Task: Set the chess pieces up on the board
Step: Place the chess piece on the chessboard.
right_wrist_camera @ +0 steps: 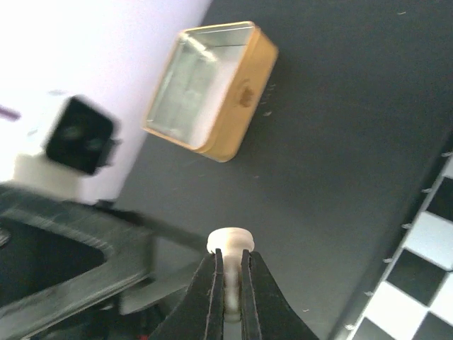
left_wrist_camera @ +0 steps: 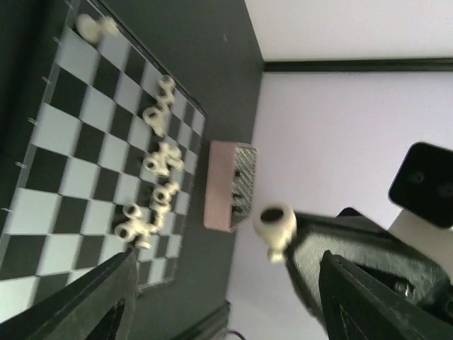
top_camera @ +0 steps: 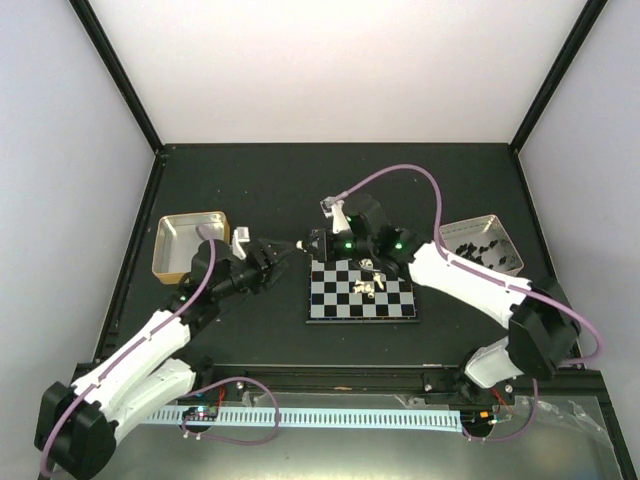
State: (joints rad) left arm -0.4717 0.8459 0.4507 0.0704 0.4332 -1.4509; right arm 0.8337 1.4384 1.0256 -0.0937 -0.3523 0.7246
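Clamps cream piece [right_wrist_camera: 228, 241] in right fingers [right_wrist_camera: 210, 297], aloft off far-left corner of board [top_camera: 335, 300]. Holds left fingers [left_wrist_camera: 92, 304] apart, close by. On board, right of centre: jumble of other pieces [top_camera: 370, 283].

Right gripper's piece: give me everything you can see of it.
The chess piece is tiny and cream-white and looks like plastic. It has a round, flat disc end on a narrower stem; what kind of piece it is cannot be told. The right gripper is shut on the stem, and the disc end pokes out past its fingertips. Nothing else visibly touches it. It hangs in the air above the dark table, just off the far-left corner of the board, facing the open left gripper.
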